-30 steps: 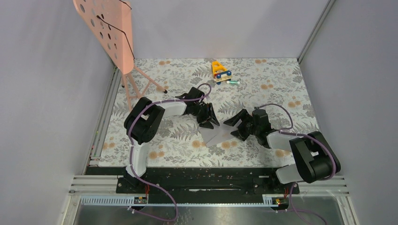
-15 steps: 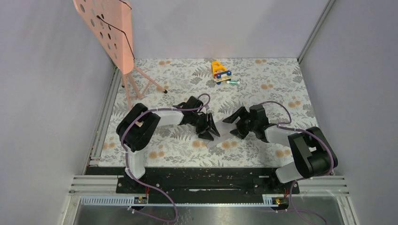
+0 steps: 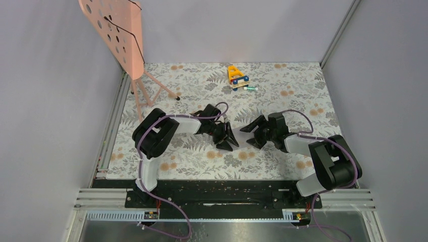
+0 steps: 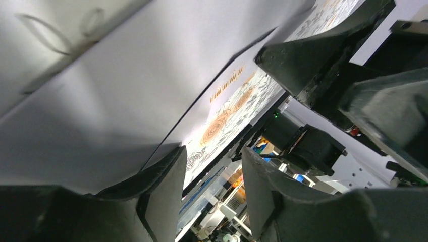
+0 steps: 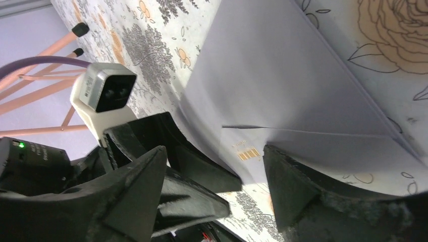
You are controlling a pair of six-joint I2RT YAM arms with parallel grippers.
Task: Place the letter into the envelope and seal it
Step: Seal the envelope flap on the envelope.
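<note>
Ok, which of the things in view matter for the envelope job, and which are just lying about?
Job: envelope, left tool, right tool.
Lying about: pink perforated stand, yellow toy, small green item.

The envelope [image 5: 282,75] was smooth, matt paper with crisp folds. The fingers [image 5: 285,194] looked like matt black plastic, faintly grainy. The table [image 3: 298,85] wore a floral-printed, matt covering.

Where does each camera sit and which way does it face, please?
Top: above and behind the arms, looking down on the table; both arms show.
Left wrist: on the left arm, facing right across the envelope; left fingers show.
Right wrist: on the right arm, facing left over the envelope; right fingers show.
Shared: both wrist views show the envelope.
</note>
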